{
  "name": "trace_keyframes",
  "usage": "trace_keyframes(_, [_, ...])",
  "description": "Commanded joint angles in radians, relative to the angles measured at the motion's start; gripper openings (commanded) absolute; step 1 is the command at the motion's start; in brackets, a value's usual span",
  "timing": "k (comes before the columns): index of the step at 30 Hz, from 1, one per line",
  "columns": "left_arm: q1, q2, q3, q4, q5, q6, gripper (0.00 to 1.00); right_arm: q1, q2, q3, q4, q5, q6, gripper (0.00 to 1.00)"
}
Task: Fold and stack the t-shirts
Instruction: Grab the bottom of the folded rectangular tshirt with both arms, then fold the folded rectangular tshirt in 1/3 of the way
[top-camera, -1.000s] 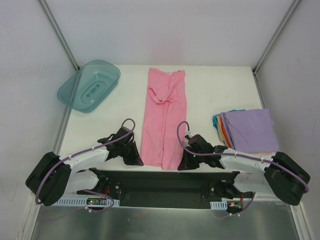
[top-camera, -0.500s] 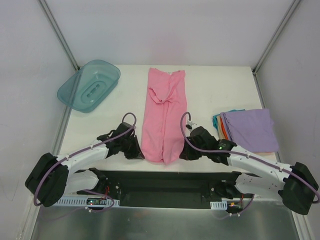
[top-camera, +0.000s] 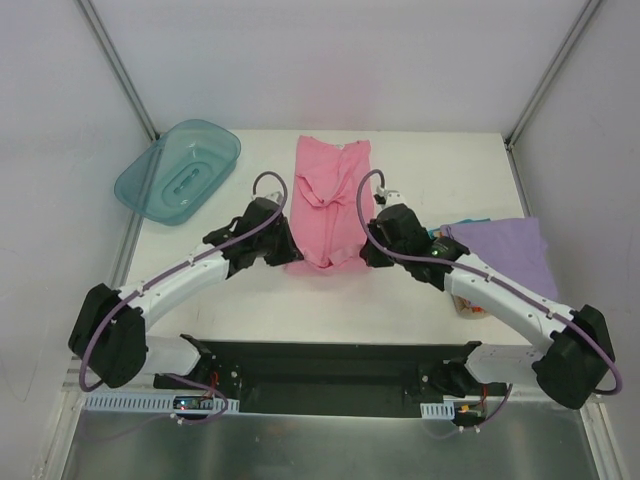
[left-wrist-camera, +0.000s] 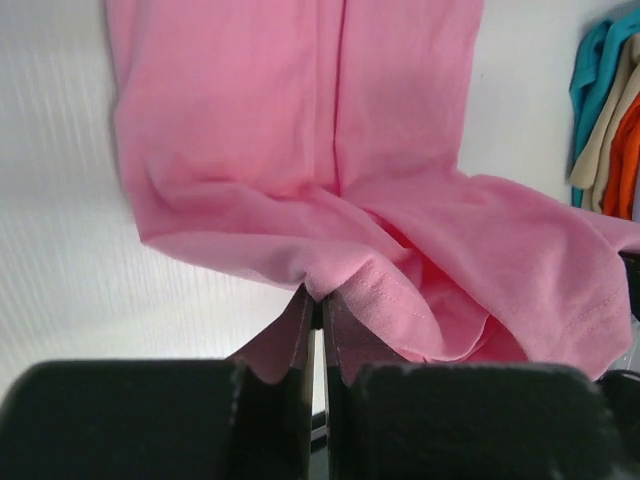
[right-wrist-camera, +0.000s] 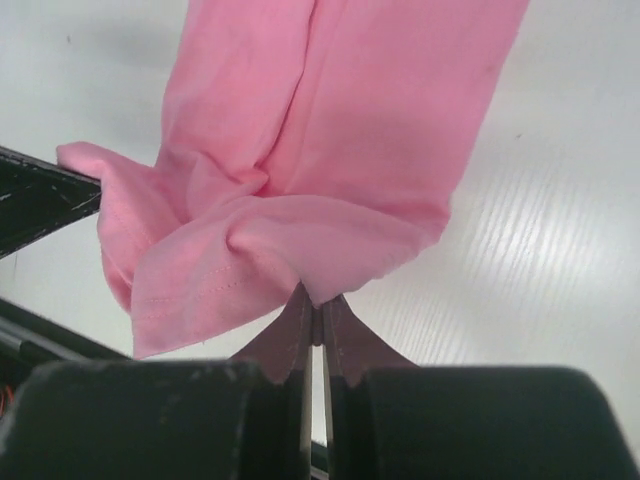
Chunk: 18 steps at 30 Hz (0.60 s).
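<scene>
Left gripper (top-camera: 288, 258) and right gripper (top-camera: 366, 256): both clenched on near hem corners of the pink t-shirt (top-camera: 332, 190), mid-table, hem lifted over its body. Carry corners level toward the collar (same pace, no twist). Lay edge on edge, then release.

Folded t-shirts (top-camera: 505, 255) partly behind the right arm (top-camera: 500, 293)

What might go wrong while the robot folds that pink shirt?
The left gripper and right gripper each pinch only a thin edge of the soft pink cloth t-shirt, so it might slip out. The cloth sags bunched between them, so the fold may land wrinkled or crooked.
</scene>
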Motion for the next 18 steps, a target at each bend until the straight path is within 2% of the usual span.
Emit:
trace_keyframes(1, [0.062, 0.076, 0.141, -0.006, -0.043, 0.066, 0.0, -0.068, 0.066, 0.111, 0.01, 0.038, -0.068, 0.01])
trace_keyframes(10, [0.134, 0.242, 0.333, -0.005, -0.076, 0.129, 0.0, -0.188, 0.244, 0.256, 0.022, -0.042, -0.108, 0.01])
trace_keyframes(18, [0.2, 0.415, 0.459, -0.005, -0.006, 0.134, 0.0, -0.257, 0.41, 0.383, 0.025, -0.103, -0.135, 0.01])
